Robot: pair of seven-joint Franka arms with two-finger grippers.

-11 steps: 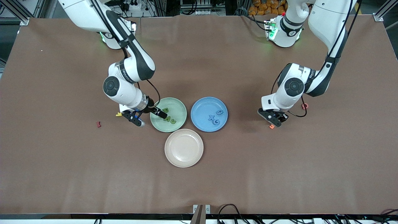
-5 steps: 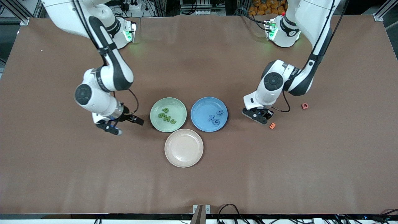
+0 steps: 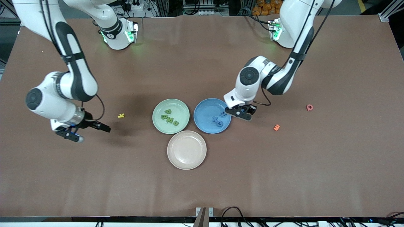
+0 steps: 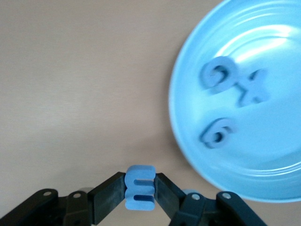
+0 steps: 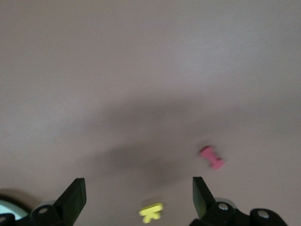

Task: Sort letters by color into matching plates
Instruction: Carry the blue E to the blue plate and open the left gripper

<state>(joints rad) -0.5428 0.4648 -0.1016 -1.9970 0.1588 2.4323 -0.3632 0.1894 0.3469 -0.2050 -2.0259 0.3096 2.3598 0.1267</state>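
Note:
My left gripper [image 3: 241,113] is shut on a blue letter E [image 4: 140,187], its fingers [image 4: 109,200] pressing both sides. It hangs over the table just beside the rim of the blue plate [image 3: 203,108] [image 4: 282,146], toward the left arm's end. Three blue letters [image 3: 218,118] [image 4: 217,133] lie in that plate. The mint green plate [image 3: 182,109] holds several green letters [image 3: 169,117]. My right gripper [image 3: 92,134] [image 5: 137,188] stands open with nothing in it, over bare table toward the right arm's end, well away from the green plate.
A beige-pink plate [image 3: 186,149] sits nearer the front camera, close to both plates. A yellow piece [image 3: 121,115] [image 5: 151,212] lies between the right gripper and the green plate. A pink-red piece [image 5: 211,157] lies near it. An orange piece [image 3: 276,127] and a red piece [image 3: 309,107] lie toward the left arm's end.
My left gripper has carried the blue E from beside the orange piece to the blue plate's rim. My right gripper has swung away from the green plate toward the right arm's end, staying open.

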